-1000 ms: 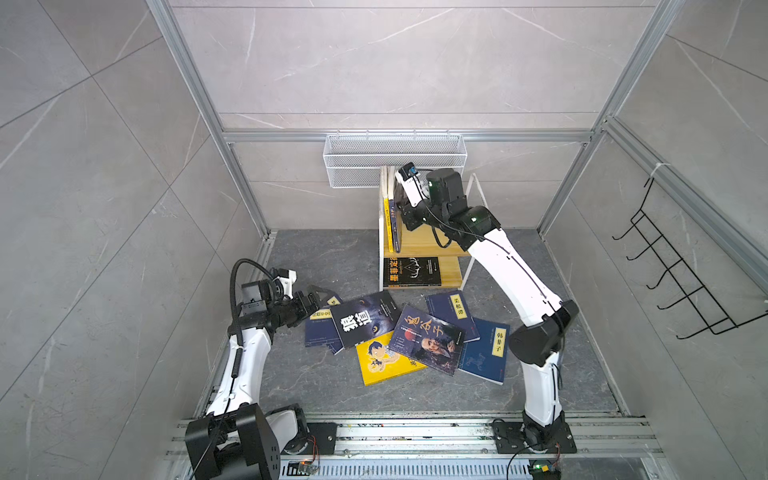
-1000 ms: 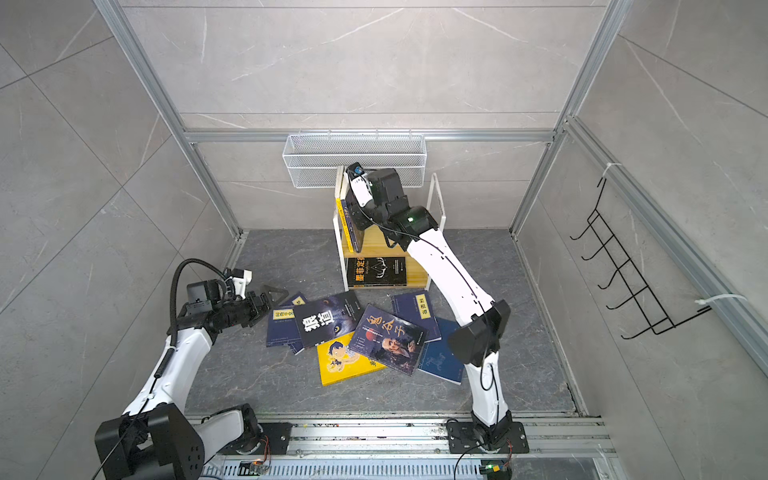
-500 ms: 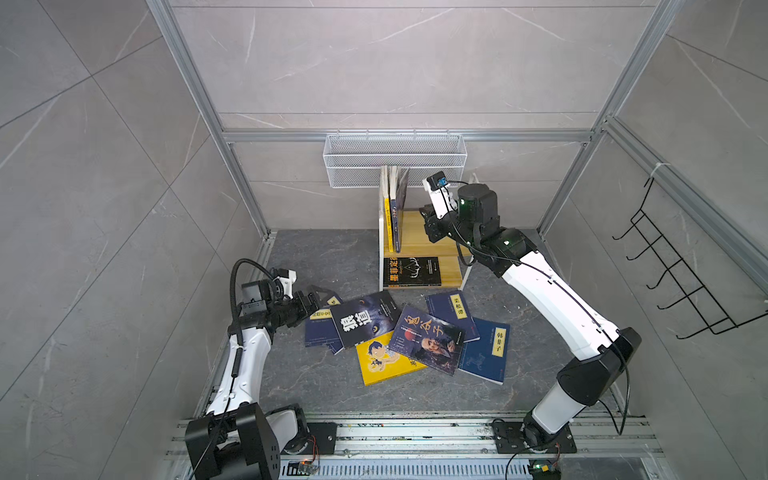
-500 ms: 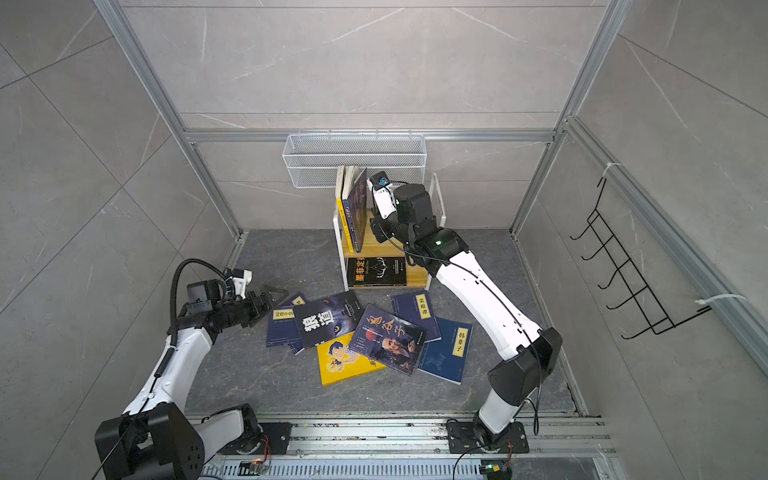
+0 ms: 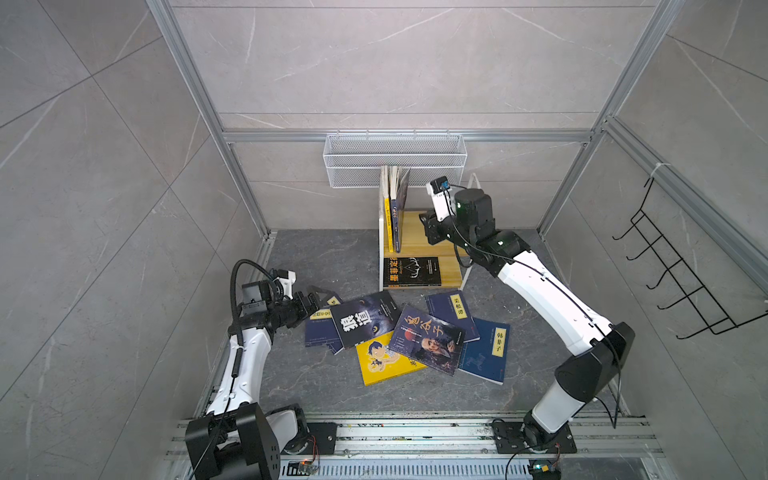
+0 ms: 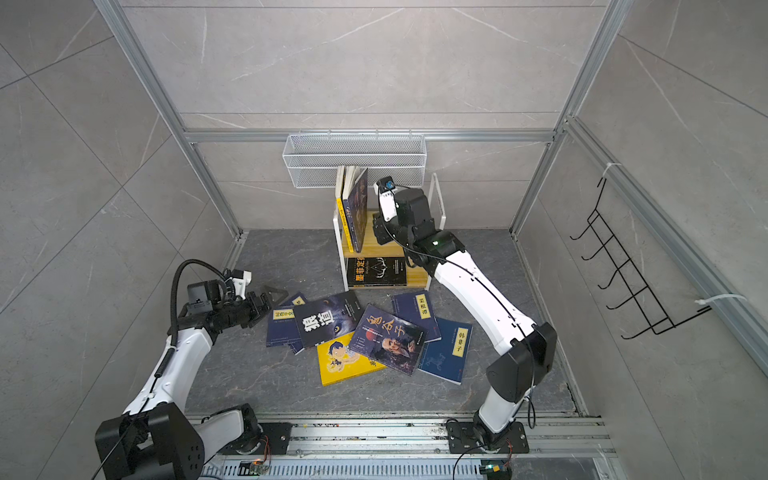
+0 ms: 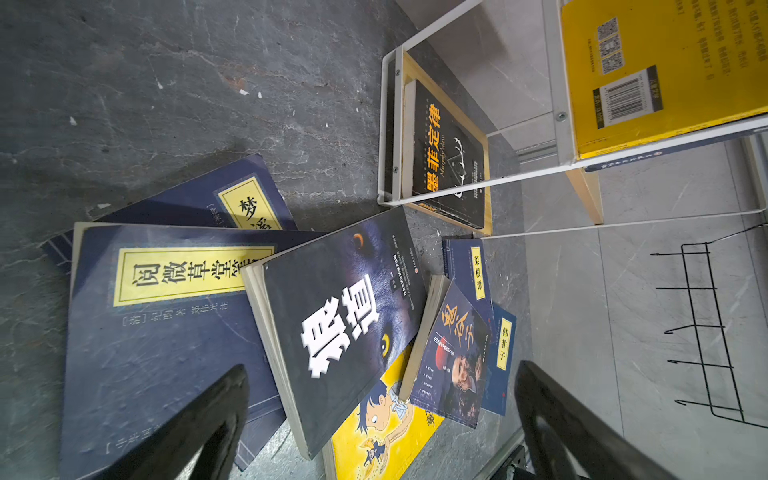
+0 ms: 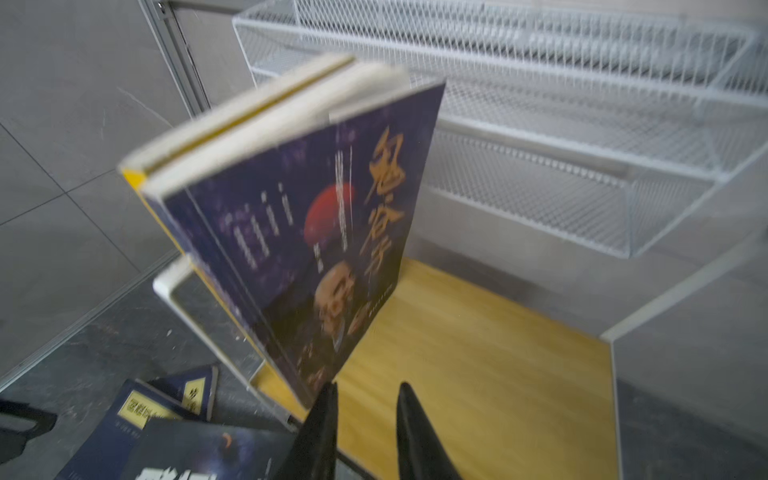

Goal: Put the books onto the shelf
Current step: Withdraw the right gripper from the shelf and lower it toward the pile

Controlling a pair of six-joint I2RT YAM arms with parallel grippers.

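**Readable book titles**

Black paperback with gold title [image 7: 449,153]: 墨菲定律.
Navy paperback with wide yellow label [image 7: 183,274]: 阅微草堂.
Dark wolf-eye paperback [image 7: 340,324]: 狼道.
Dark portrait-cover paperback [image 7: 453,353]: 鬼谷子.
Navy paperback with narrow yellow label [image 7: 473,270]: 菜根谭.
Blue paperback with yellow label [image 7: 503,345]: 韩非子.
Upright purple portrait-cover paperback [image 8: 324,232]: 鬼谷子.

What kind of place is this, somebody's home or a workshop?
Probably a lab test booth, not a home: grey panels in an aluminium frame, robot arms bolted to a floor rail, and a small shelf with books scattered below as props.
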